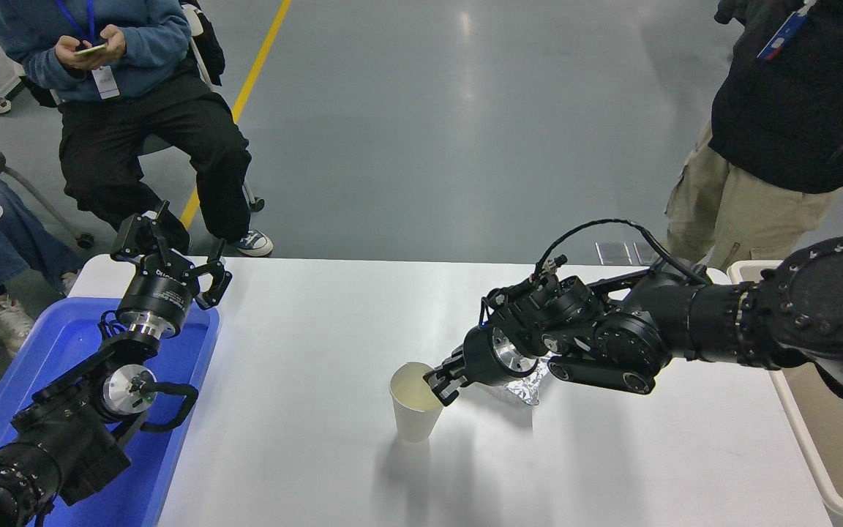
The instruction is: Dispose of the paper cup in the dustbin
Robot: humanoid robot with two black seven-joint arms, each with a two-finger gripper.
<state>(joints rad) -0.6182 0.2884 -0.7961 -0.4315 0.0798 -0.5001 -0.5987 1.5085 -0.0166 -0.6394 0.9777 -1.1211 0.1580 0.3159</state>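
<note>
I see my right pincer [442,382] pinching the rim of the small cream-white tapered paper cup [414,404], upright just above the white bench [304,329].

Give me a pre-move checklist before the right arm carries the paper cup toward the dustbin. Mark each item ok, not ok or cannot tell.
1. Paper cup upright just above the white table: ok.
2. Right claw at the cup's rim on its right side: ok.
3. Claw firmly shut on the rim: cannot tell, the fingertips overlap the rim in the head view.
4. Cup empty: cannot tell; its inside looks pale, with no clear contents.
5. Dustbin at the table's right edge, open on top: ok.
6. Foil packet under the right arm, beside the cup and not touching it: ok.
7. Left claw parked over the blue tray, out of the path: ok.
</note>
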